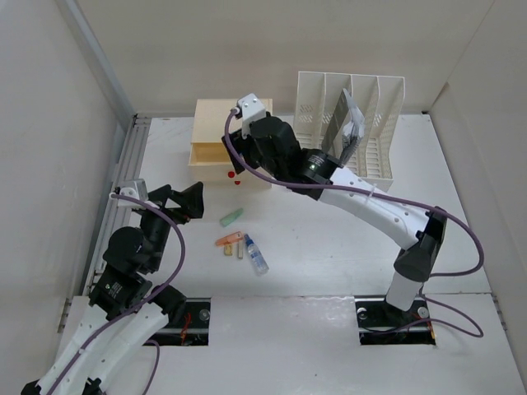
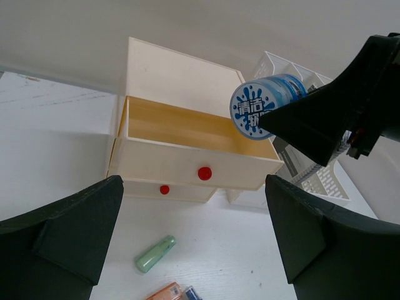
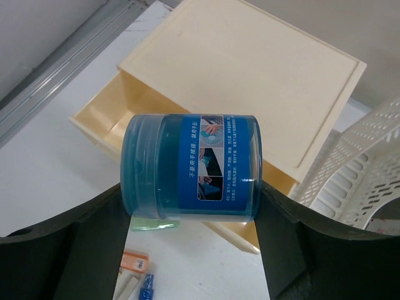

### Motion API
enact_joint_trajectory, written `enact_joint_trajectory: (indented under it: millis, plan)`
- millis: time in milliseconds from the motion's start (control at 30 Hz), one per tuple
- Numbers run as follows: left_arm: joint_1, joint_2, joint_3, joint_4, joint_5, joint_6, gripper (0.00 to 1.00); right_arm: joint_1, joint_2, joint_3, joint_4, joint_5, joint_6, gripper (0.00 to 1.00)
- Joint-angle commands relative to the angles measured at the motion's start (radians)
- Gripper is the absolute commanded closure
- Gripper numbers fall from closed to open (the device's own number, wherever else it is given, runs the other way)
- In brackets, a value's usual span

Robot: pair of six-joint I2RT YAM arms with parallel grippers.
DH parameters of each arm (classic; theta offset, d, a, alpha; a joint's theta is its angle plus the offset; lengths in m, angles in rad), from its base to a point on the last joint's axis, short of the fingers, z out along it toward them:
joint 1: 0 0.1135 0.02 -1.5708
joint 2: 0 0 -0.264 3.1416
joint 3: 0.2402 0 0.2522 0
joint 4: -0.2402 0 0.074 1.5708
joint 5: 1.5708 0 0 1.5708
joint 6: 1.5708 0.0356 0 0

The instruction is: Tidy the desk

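The white desk (image 1: pixel 329 247) holds a cream drawer box (image 1: pixel 222 123) at the back, with its top drawer (image 2: pixel 187 125) pulled open and empty. My right gripper (image 1: pixel 240 156) is shut on a blue translucent jar (image 3: pixel 190 165) and holds it on its side above the front of the open drawer (image 3: pixel 106 119). The jar's lid (image 2: pixel 256 111) faces the left wrist camera. My left gripper (image 2: pixel 194 244) is open and empty, held high above the desk in front of the drawer box. It also shows in the top view (image 1: pixel 185 202).
A green tube (image 1: pixel 231 217), an orange item (image 1: pixel 228 239), a pale stick (image 1: pixel 240 248) and a small blue bottle (image 1: pixel 256 255) lie on the desk mid-left. A white slotted file rack (image 1: pixel 370 107) at back right holds a dark flat item (image 1: pixel 346 127). A ribbed rail (image 1: pixel 123 177) runs along the left edge.
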State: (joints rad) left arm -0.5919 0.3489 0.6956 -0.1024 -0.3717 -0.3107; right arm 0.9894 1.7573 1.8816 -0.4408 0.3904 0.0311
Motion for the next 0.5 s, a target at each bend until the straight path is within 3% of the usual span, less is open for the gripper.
enact_joint_trajectory:
  millis: [0,467]
  plan:
    - [0.004,-0.011,-0.001,0.033,-0.010,0.015,0.05,-0.023,-0.016,0.021,0.117,0.068,0.121,1.00]
    - [0.004,-0.021,-0.001,0.033,-0.010,0.015,0.05,-0.092,0.065,0.021,0.030,0.001,0.288,1.00]
